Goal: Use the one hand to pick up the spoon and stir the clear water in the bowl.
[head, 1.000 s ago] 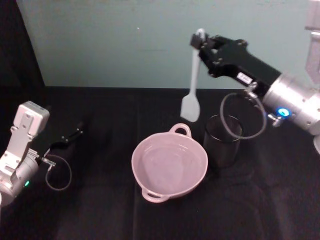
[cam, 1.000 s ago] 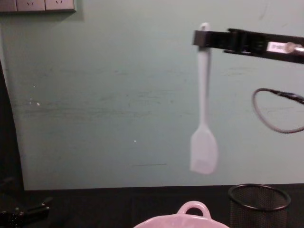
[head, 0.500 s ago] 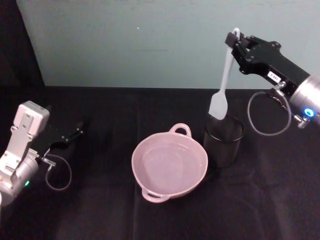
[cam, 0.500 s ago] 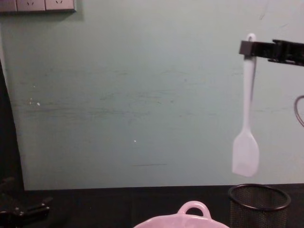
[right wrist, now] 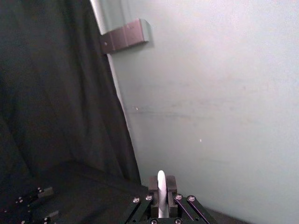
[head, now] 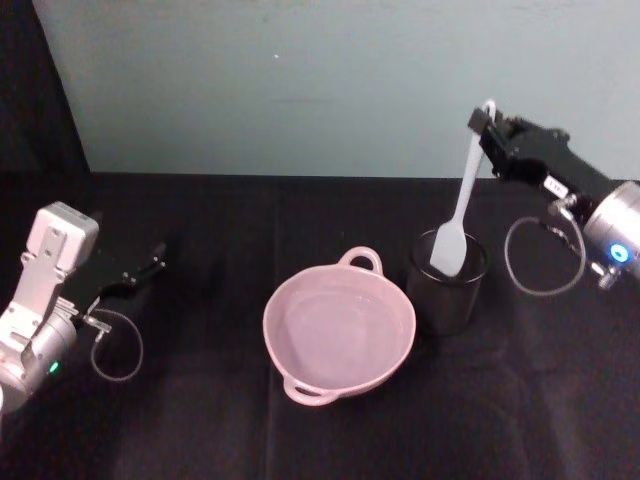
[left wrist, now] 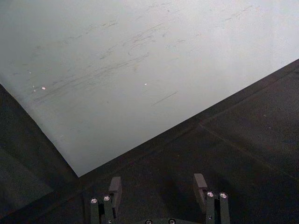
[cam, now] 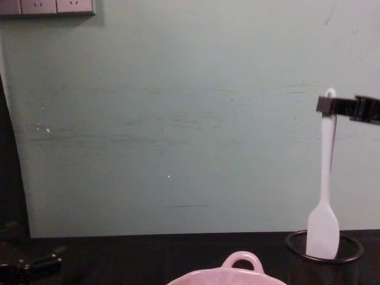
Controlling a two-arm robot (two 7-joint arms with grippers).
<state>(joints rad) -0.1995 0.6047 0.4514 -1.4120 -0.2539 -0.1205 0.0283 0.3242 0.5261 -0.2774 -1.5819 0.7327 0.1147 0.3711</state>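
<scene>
My right gripper (head: 487, 127) is shut on the top of the white spoon's handle (head: 466, 185), and the spoon (cam: 325, 196) hangs straight down. Its flat head (head: 446, 252) sits at the mouth of the black wire-mesh cup (head: 446, 283), just inside the rim. The pale pink bowl (head: 338, 325) with water stands left of the cup, its loop handle (cam: 241, 260) toward the wall. The right wrist view shows the spoon's handle tip (right wrist: 160, 191) pinched between the fingers. My left gripper (head: 150, 265) is held open above the black cloth at the far left, apart from everything.
A black cloth covers the table (head: 200, 400). A pale green wall (head: 300, 90) rises right behind the cup and bowl. A grey cable loop (head: 540, 260) hangs below the right wrist, close to the cup.
The right gripper has carried the spoon rightward, away from the bowl, and lowered it until its head entered the mesh cup. The left arm has not moved.
</scene>
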